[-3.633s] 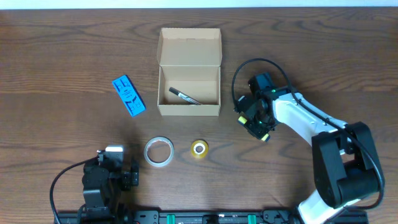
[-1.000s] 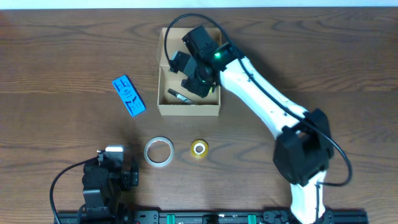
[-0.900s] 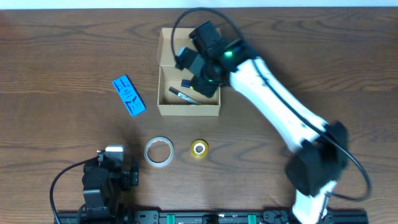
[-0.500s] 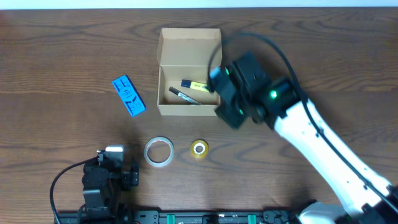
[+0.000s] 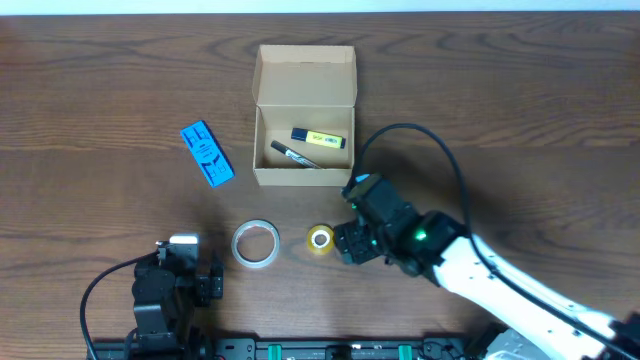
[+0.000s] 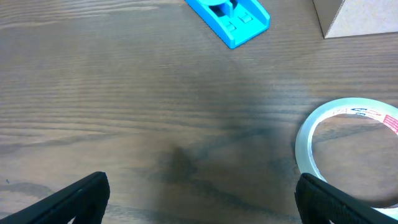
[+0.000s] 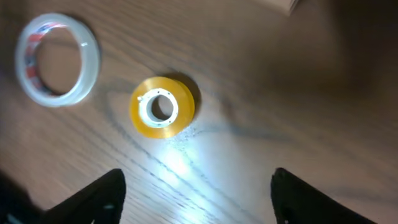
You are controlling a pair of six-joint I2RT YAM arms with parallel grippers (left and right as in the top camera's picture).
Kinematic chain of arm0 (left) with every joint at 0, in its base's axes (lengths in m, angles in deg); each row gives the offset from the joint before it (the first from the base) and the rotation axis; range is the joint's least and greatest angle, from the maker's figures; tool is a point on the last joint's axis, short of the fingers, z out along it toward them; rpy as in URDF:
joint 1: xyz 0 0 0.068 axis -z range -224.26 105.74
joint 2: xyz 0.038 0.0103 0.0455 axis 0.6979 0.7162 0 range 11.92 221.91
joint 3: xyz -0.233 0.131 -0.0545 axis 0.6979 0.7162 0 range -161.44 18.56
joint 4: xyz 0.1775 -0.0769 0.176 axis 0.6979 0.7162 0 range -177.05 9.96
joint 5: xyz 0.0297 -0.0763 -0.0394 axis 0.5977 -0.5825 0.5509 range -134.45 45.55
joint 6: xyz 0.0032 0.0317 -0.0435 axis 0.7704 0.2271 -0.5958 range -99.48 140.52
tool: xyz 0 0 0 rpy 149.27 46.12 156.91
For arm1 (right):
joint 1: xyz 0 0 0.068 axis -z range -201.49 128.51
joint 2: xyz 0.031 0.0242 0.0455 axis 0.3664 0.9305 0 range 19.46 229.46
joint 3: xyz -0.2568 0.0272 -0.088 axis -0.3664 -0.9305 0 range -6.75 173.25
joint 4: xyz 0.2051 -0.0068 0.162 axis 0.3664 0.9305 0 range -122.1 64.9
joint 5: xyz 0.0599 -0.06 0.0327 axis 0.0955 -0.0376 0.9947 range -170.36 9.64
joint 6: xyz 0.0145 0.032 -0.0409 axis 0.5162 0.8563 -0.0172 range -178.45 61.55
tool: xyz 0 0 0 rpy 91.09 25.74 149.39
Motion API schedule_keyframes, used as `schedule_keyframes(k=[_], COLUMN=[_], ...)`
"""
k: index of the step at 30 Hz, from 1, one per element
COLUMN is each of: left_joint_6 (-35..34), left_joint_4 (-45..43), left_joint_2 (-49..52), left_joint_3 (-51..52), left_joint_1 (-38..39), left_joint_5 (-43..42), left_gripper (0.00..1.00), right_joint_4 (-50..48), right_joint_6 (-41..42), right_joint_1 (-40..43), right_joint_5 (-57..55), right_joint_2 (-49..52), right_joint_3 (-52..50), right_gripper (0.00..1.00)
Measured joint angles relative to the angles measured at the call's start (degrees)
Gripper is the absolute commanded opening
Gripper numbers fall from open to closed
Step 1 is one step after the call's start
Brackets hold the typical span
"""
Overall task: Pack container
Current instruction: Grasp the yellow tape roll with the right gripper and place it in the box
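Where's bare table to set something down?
Bare wood: left of the blue item, behind the box, and far right beyond the arm's cable. Crowded in front of the box: clear tape ring, yellow roll, right gripper.

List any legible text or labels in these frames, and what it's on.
Nothing legible.
On the clear tape roll: red and blue print, too blurred to read.
On the yellow highlighter: dark marks, too small to read.
On the container: no print.

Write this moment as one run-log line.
box: open, holds pen, highlighter | right pincer: open, by yellow roll | left pincer: open, by clear tape | blue item: on table
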Motion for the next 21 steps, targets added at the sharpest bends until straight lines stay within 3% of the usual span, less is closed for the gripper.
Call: schedule_keyframes(k=[10,21], left_joint_6=[0.0,0.0], left_joint_4=[0.0,0.0], left_joint_2=[0.0,0.0], left_joint_3=[0.0,0.0], left_joint_1=[0.0,0.0], left_joint_5=[0.0,0.0], left_gripper=[0.95,0.95], right_joint_4=[-7.1,-12.3], right_joint_6=[13.7,19.1], right_joint_1=[-2.5,-4.0], right_joint_5=[-3.3,-4.4], right_joint_2=[11.0,15.8], right_joint_3=[-0.1,-0.1], right_gripper=[0.73,0.7])
